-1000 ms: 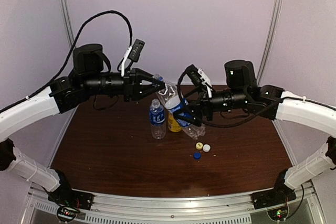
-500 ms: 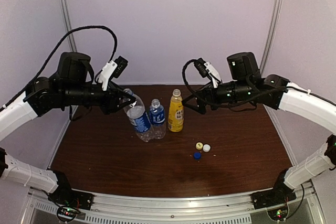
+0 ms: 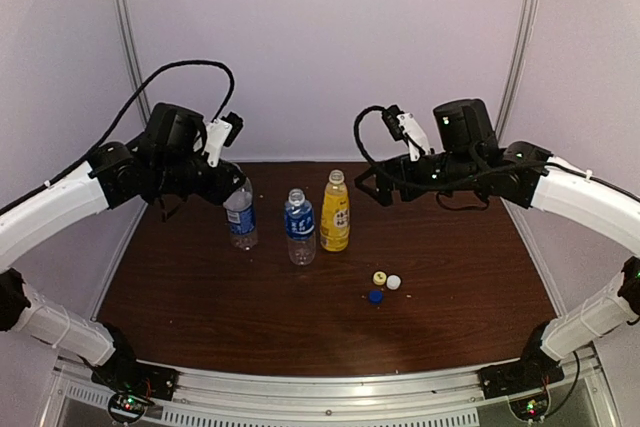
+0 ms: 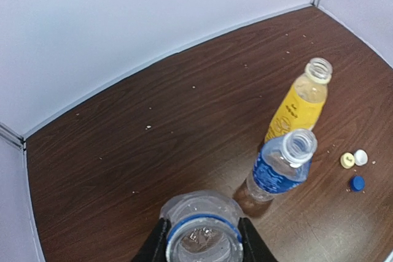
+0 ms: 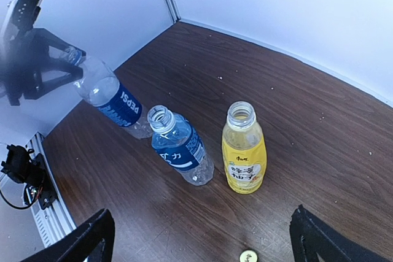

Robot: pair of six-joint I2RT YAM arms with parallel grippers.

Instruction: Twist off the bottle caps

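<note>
My left gripper (image 3: 236, 189) is shut on the open neck of the taller clear bottle (image 3: 240, 219). The bottle hangs nearly upright at the left of the row, its base still off the table. In the left wrist view my fingers (image 4: 156, 246) clamp its mouth (image 4: 202, 237). The short clear bottle (image 3: 299, 227) and the yellow-orange bottle (image 3: 335, 213) stand open in the middle. The yellow cap (image 3: 380, 278), white cap (image 3: 394, 283) and blue cap (image 3: 375, 297) lie together in front. My right gripper (image 3: 375, 187) is open and empty, above and right of the yellow-orange bottle.
The brown table (image 3: 200, 297) has white walls at the back and sides. In the right wrist view the taller bottle (image 5: 110, 99), short bottle (image 5: 179, 146) and yellow-orange bottle (image 5: 244, 151) are ahead of my wide fingers (image 5: 86, 243).
My left gripper carried the taller bottle from the right gripper leftward and still holds it in the air left of the short bottle. My right gripper let go and drew back, open.
</note>
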